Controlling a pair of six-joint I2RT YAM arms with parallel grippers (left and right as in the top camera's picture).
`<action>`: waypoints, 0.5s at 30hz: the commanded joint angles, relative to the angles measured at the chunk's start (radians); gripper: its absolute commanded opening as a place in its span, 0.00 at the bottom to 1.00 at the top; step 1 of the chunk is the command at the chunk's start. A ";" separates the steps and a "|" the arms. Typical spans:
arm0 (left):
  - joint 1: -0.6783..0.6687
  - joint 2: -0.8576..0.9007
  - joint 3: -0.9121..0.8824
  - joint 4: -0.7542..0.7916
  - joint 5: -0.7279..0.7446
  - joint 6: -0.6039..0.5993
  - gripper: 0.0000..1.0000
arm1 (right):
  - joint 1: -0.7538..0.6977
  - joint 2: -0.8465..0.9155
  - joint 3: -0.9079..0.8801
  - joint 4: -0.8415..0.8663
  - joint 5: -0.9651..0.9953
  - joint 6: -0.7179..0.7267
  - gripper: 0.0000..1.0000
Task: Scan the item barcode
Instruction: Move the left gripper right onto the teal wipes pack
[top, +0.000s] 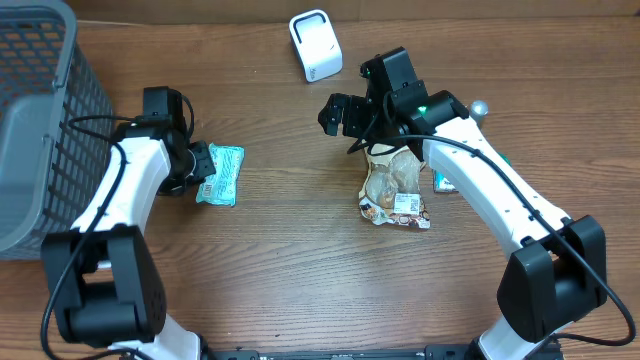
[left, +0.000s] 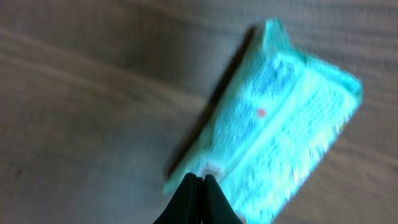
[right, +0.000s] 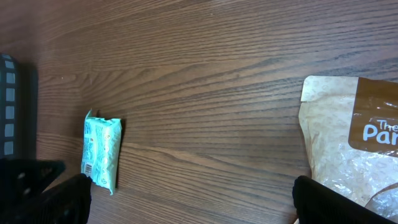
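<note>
A teal packet (top: 222, 175) lies on the wooden table left of centre. My left gripper (top: 200, 166) is at its left edge. In the left wrist view the packet (left: 280, 130) is blurred, and the left gripper (left: 203, 177) has its jaws pressed together, empty, above the packet. The white barcode scanner (top: 315, 45) stands at the back centre. My right gripper (top: 338, 112) hovers open above the table, between the packet (right: 102, 152) and a brown snack bag (right: 354, 143). In the right wrist view this gripper (right: 199, 205) holds nothing.
A grey mesh basket (top: 40, 120) fills the left edge. The brown snack bag (top: 392, 185) lies under the right arm at centre, with another teal packet (top: 445, 182) partly hidden to its right. A small silver knob (top: 480, 108) sits behind the arm.
</note>
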 joint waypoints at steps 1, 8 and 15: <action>-0.003 0.067 -0.010 0.067 -0.022 0.015 0.04 | -0.001 -0.019 0.005 0.006 -0.006 0.003 1.00; -0.021 0.176 -0.010 0.091 0.186 0.015 0.04 | -0.001 -0.019 0.005 0.006 -0.006 0.003 1.00; -0.111 0.188 -0.010 0.100 0.264 0.097 0.04 | -0.001 -0.019 0.005 0.006 -0.006 0.003 1.00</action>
